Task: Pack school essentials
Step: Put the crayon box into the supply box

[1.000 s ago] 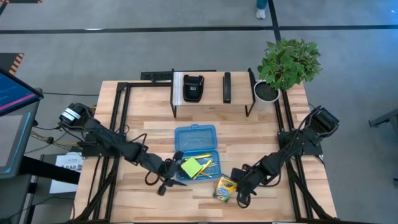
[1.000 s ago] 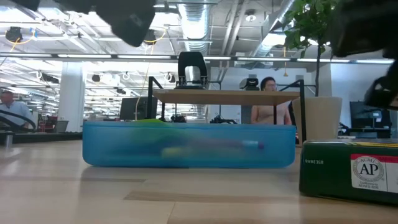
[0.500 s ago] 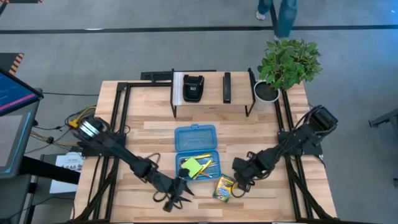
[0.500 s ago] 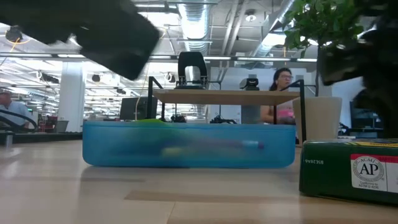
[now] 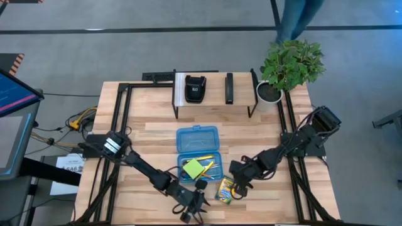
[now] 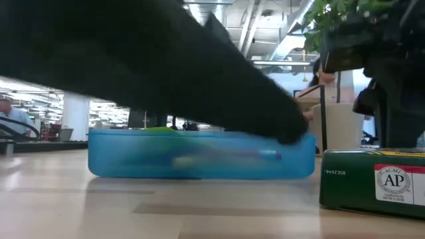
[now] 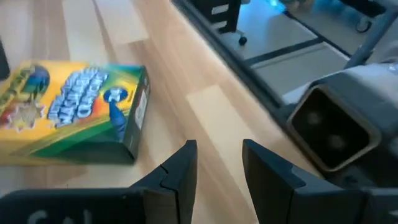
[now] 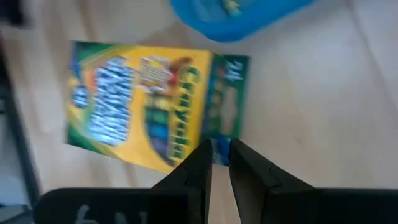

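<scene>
The yellow-green crayon box [image 5: 225, 189] [image 7: 74, 112] [image 8: 155, 106] lies flat on the table, near the front edge. Behind it the open blue case [image 5: 198, 139] [image 6: 199, 156] holds a green sticky-note pad [image 5: 192, 168] and pencils [image 5: 211, 164]. My left gripper [image 5: 200, 202] [image 7: 217, 165] is low over the table, just left of the crayon box and pointing toward it. It is open with nothing between its fingers. My right gripper [image 5: 235, 184] [image 8: 221, 163] points down over the box's right edge, its fingers a narrow slit apart. My right gripper stands over the crayon box's green edge [image 8: 227, 118], fingers pointing down at a slant from the right. I cannot tell whether the fingertips touch the box. The box lies flat on the table.
A dark rack with black devices [image 5: 201, 88] stands at the far side, a potted plant [image 5: 289, 66] at the far right corner. A grey camera housing [image 7: 336, 124] sits at the near edge, ahead of my left gripper. A person [image 5: 295, 19] walks beyond the table.
My left gripper has swept from the case's near left corner toward the table's near edge and to the right, sinking low beside the crayon box. My right gripper has edged toward the far side, still by the crayon box. The box and the case have kept still.
</scene>
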You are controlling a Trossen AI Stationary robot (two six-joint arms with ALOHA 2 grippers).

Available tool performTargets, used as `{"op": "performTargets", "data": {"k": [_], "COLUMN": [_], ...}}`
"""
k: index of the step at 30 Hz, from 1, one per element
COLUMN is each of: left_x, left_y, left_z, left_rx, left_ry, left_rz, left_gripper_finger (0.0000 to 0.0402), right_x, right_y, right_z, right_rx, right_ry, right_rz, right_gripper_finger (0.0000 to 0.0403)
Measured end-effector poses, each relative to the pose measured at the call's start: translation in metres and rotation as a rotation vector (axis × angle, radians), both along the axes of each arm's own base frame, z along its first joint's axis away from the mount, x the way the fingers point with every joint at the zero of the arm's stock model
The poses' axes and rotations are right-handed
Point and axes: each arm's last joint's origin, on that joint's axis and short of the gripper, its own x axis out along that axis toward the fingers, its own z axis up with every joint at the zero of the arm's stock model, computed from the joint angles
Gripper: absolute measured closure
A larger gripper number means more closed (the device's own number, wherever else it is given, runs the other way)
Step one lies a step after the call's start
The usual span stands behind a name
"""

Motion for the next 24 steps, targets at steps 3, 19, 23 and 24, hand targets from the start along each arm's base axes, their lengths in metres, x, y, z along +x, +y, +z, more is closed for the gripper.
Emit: {"op": "performTargets", "data": {"k": [3,19,23,24], "left_x": [0.001,0.002,0.002,0.002], "left_y": [0.002,0.005,0.005,0.005], "left_z": [-0.003,-0.004,-0.003,-0.003], "left_rx": [0.014,0.031,0.027,0.028], "left_ry": [0.018,0.026,0.017,0.016], "left_rz": [0.035,0.111,0.110,0.111], "left_gripper_finger": [0.0288,0.0288,0.0288,0.0288], "right_x": [0.002,-0.012,-0.018,-0.020], "right_y": [0.007,0.029,0.023,0.021], "right_z": [0.002,0.010,0.019,0.017], "right_rx": [0.036,0.084,0.027,0.002], "right_ry": [-0.045,-0.078,-0.087,-0.065], "right_rz": [0.004,0.030,-0.009,-0.025], "right_gripper_finger": [0.0326,0.0326,0.0326,0.0326]}}
